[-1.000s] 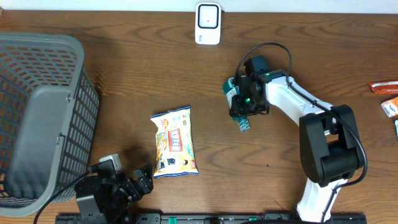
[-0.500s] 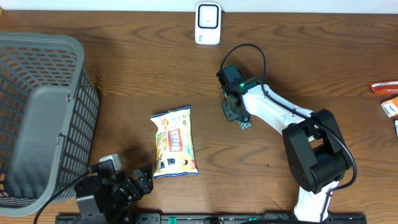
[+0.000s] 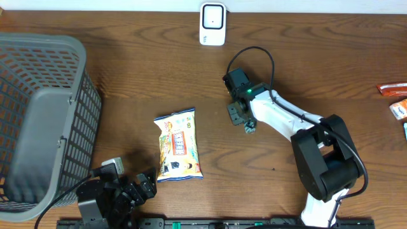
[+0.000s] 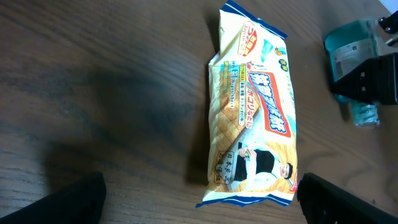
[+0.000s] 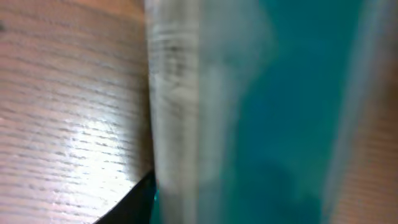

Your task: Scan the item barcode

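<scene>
**Gripped: small teal package with a white label (image 3: 250, 128), well short of the white boxy barcode scanner (image 3: 212, 24)**

Right end effector (image 3: 245, 119): jaws partly closed and clamped on the package. Shows in the right wrist view only as a blurred teal and white surface, very close. Touching the brown wooden counter (image 3: 127, 76) or just above it: cannot tell.

Ahead of that end effector and slightly to its left, well apart: the scanner, at the far edge. To its left and nearer the robot: a yellow and white printed snack bag (image 3: 179, 145), lying flat.

Just beside the bag's near end: left end effector (image 3: 145, 184), fingers spread wide, holding nothing. Further left of it: a grey plastic mesh basket (image 3: 38, 63).

Far right of the right end effector: orange and white packets (image 3: 392, 89).
</scene>
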You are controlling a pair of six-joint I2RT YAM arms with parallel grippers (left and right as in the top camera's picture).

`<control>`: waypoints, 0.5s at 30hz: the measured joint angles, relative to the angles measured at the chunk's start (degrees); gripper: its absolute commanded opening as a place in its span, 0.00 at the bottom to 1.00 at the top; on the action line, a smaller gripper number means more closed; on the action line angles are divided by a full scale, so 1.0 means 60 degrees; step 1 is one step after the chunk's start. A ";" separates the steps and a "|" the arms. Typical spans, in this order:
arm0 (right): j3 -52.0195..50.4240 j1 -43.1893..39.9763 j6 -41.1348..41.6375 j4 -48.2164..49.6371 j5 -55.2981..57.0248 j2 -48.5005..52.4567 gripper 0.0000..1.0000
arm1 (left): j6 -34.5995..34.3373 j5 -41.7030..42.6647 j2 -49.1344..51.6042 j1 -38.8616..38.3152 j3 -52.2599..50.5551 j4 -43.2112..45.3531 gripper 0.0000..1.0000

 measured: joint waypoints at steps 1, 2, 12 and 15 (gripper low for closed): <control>-0.0018 0.0004 -0.0004 0.0029 -0.0004 -0.0029 0.27 | 0.0000 0.0000 0.0000 0.0000 0.0000 0.0004 0.98; -0.0044 0.0000 0.0004 0.0058 -0.0018 -0.0044 0.25 | 0.0000 0.0000 0.0000 0.0000 0.0000 0.0000 0.98; -0.0051 -0.0036 -0.0011 0.0076 -0.0248 -0.0047 0.06 | 0.0000 0.0000 0.0000 0.0000 0.0000 0.0000 0.98; -0.0044 -0.0117 -0.0095 0.0055 -0.0586 -0.0044 0.01 | 0.0000 0.0000 0.0000 0.0000 0.0000 0.0000 0.98</control>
